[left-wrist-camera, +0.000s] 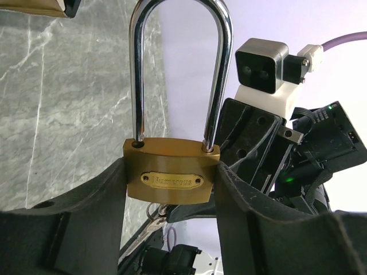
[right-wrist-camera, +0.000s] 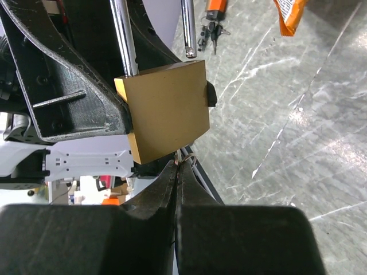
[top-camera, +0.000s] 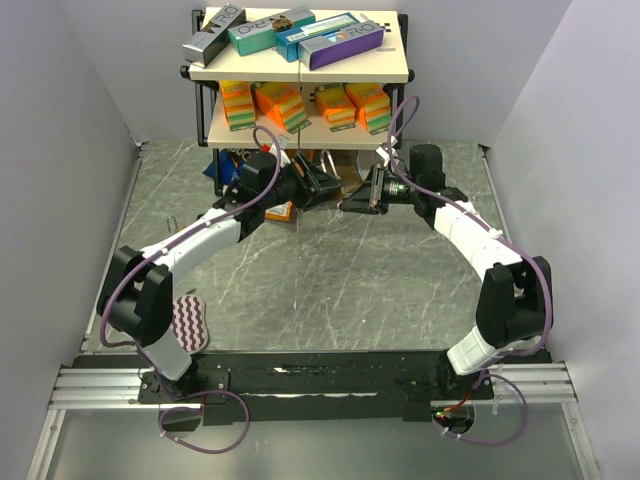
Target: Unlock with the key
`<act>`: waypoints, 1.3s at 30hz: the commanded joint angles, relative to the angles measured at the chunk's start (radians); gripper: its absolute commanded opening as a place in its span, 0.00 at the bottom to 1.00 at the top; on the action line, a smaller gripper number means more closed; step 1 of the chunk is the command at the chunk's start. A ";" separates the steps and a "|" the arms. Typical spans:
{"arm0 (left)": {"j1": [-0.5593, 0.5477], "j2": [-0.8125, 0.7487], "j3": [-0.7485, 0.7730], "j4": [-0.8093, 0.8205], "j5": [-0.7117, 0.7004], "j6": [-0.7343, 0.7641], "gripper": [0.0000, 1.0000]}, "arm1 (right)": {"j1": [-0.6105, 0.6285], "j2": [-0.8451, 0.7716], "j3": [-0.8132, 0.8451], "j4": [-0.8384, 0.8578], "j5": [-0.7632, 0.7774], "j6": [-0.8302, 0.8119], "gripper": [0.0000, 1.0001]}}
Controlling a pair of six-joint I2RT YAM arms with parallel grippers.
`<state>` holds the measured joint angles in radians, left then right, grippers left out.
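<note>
**KEY AT THE LOCK, TURN ALREADY MADE**

Held in mid-air over the far middle of the table (top-camera: 330, 290), just near of the shelf (top-camera: 300, 70): the padlock (left-wrist-camera: 172, 157), clamped across its brass sides by the left gripper (left-wrist-camera: 171, 186), with one shackle leg out of the body. Meeting it from the right, the right gripper (right-wrist-camera: 178, 172), pressed together on the key (right-wrist-camera: 182, 157) and touching the lock's underside. Impossible to tell how deep the blade sits.

Best done by holding the left grip firm, lining the wrist up with the keyway, pushing fully home, then twisting slowly about the key's own axis. No sideways prying, given the likely risk of slipping off so thin a key.

Below, grey marbled tabletop, with an orange packet (right-wrist-camera: 289, 14) at the far side and a wavy-patterned pad (top-camera: 188, 322) near left. Around, plain pale walls and boxes (top-camera: 290, 35) stacked on the shelf.
</note>
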<state>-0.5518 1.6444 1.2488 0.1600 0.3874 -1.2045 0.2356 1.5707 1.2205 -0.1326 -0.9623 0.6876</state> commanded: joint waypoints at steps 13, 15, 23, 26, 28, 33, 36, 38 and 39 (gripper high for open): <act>-0.054 -0.035 0.092 -0.281 0.128 0.150 0.01 | -0.024 -0.164 -0.030 0.008 0.207 -0.218 0.38; -0.045 -0.040 0.083 -0.277 0.142 0.177 0.01 | -0.022 -0.193 -0.055 -0.018 0.230 -0.246 0.46; -0.005 -0.083 -0.018 -0.166 0.394 0.361 0.01 | -0.024 -0.320 -0.043 -0.055 0.225 -0.378 0.59; -0.007 -0.103 -0.026 -0.143 0.551 0.433 0.01 | -0.027 -0.304 0.022 -0.073 0.127 -0.430 0.60; -0.007 -0.121 -0.035 -0.145 0.599 0.473 0.01 | -0.025 -0.279 0.068 -0.075 0.025 -0.456 0.62; -0.007 -0.152 -0.054 -0.128 0.749 0.471 0.01 | -0.025 -0.239 0.082 0.004 -0.148 -0.433 0.62; -0.007 -0.159 -0.051 -0.157 0.788 0.490 0.01 | -0.016 -0.227 0.067 0.074 -0.249 -0.389 0.61; -0.007 -0.164 -0.046 -0.186 0.807 0.499 0.01 | -0.002 -0.228 0.062 0.091 -0.263 -0.381 0.61; -0.005 -0.163 -0.045 -0.189 0.815 0.500 0.01 | 0.002 -0.233 0.060 0.091 -0.268 -0.384 0.62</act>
<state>-0.5594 1.5211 1.1820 -0.0685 1.0714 -0.7452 0.2203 1.3430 1.2716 -0.1383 -1.1057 0.2932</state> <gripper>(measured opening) 0.577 0.616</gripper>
